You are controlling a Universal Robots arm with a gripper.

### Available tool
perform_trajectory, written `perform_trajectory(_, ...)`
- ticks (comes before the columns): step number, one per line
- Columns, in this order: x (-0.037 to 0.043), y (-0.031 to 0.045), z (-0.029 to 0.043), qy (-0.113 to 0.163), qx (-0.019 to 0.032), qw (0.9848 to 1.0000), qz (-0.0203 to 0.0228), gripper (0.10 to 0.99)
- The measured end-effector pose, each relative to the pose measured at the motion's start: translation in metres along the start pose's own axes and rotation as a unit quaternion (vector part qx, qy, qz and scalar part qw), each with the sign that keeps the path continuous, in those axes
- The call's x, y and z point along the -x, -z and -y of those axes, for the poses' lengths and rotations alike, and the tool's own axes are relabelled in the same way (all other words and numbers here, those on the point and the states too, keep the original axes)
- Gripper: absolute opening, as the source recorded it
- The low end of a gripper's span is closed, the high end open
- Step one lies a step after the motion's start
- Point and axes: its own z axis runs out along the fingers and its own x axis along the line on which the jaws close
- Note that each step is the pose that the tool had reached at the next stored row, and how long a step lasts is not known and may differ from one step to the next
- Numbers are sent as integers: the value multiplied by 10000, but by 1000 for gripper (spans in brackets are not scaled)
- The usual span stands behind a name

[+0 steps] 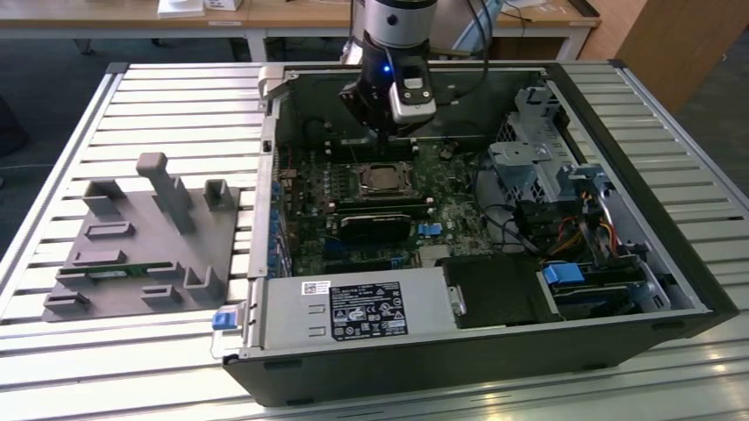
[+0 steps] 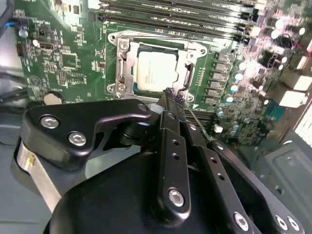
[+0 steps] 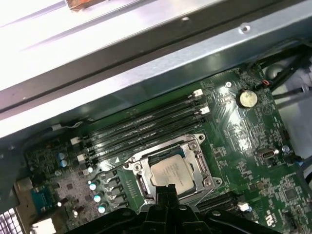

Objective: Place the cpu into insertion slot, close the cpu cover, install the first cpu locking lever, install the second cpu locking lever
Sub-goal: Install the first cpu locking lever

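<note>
Chip (image 2: 155, 70): light, thin, likely brittle, mid-board (image 2: 63, 63) within cover's window
Cover (image 2: 123, 68): stiff sheet metal, flat around chip
Gripper (image 2: 173, 96): pressed together, tip at cover's edge
Hold: chip's side edges only

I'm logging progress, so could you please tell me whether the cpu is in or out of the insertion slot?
In: the cpu lies flat inside the insertion slot, with the cpu cover framing it.
</note>
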Motion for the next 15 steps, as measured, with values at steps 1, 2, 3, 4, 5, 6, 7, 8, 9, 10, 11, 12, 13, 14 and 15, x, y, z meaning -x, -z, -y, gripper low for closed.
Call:
perform_trajectory(1,0,0,0,57,-1,10000,2,106)
perform_trajectory(2,1,1,0,111,-2,9999,5,106)
perform_trajectory(3,0,0,0,165,-1,9999,9,106)
perform_trajectory(4,0,0,0,219,-1,9998,12,106)
perform_trajectory(5,0,0,0,270,-1,9996,13,106)
perform_trajectory(6,0,0,0,328,-2,9995,13,106)
perform_trajectory(7,0,0,0,387,-3,9993,12,106)
perform_trajectory(8,0,0,0,443,-4,9990,11,106)
perform_trajectory(9,0,0,0,502,-6,9987,10,106)
perform_trajectory(10,0,0,0,559,-7,9984,9,106)
perform_trajectory(11,0,0,0,614,-8,9981,8,106)
perform_trajectory(12,0,0,0,669,-10,9978,7,106)
perform_trajectory(13,0,0,0,722,-11,9974,6,106)
perform_trajectory(14,0,0,0,777,-12,9970,6,106)
perform_trajectory(15,0,0,0,828,-14,9966,5,106)
